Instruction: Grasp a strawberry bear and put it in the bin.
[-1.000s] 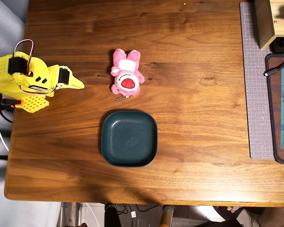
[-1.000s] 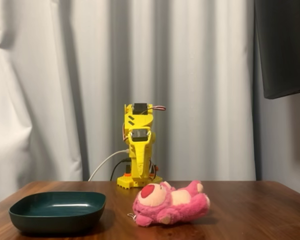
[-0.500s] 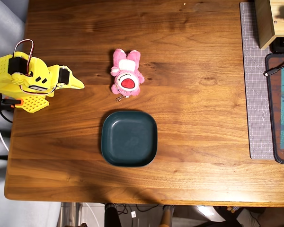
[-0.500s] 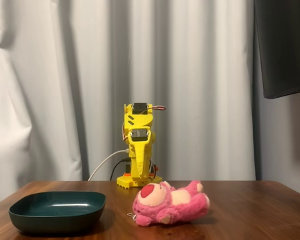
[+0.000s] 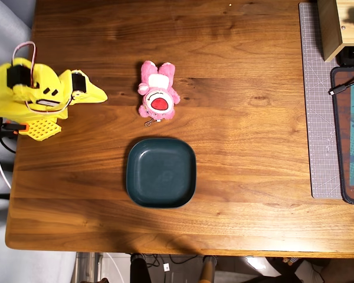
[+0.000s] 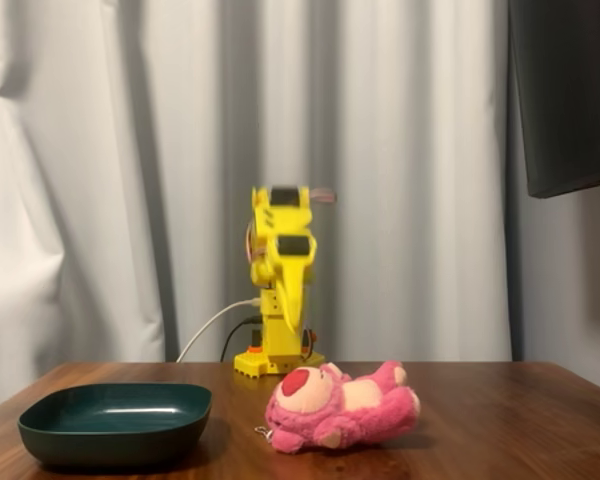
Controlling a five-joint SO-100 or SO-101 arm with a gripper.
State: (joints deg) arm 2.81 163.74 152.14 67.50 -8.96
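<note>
Your strawberry bear (image 5: pixel 157 91) lies on its back on the desk (image 5: pixel 236 194), face up, head toward the bin (image 5: pixel 161 172) in the overhead view and feet pointing away from it. It sits just beyond the bin's far rim, near but not touching; its small keychain loop trails from the head toward the dish. In the fixed view the bear (image 6: pixel 342 406) rests to the right of the bin (image 6: pixel 115 422), both at the front of the desk, and the bin holds nothing.

Your fingers (image 5: pixel 99 95) are at the tip of the yellow arm (image 5: pixel 32 94), off to the bear's left in the overhead view, well apart from it and raised above the wood. They look drawn together into a point, grasping nothing, though the fixed view is blurred at the arm and cannot confirm it.

So none of the task is done. You have the whole of it ahead: reach across to the bear, open, close on its body, lift, carry it the short way over the rim, and release.
</note>
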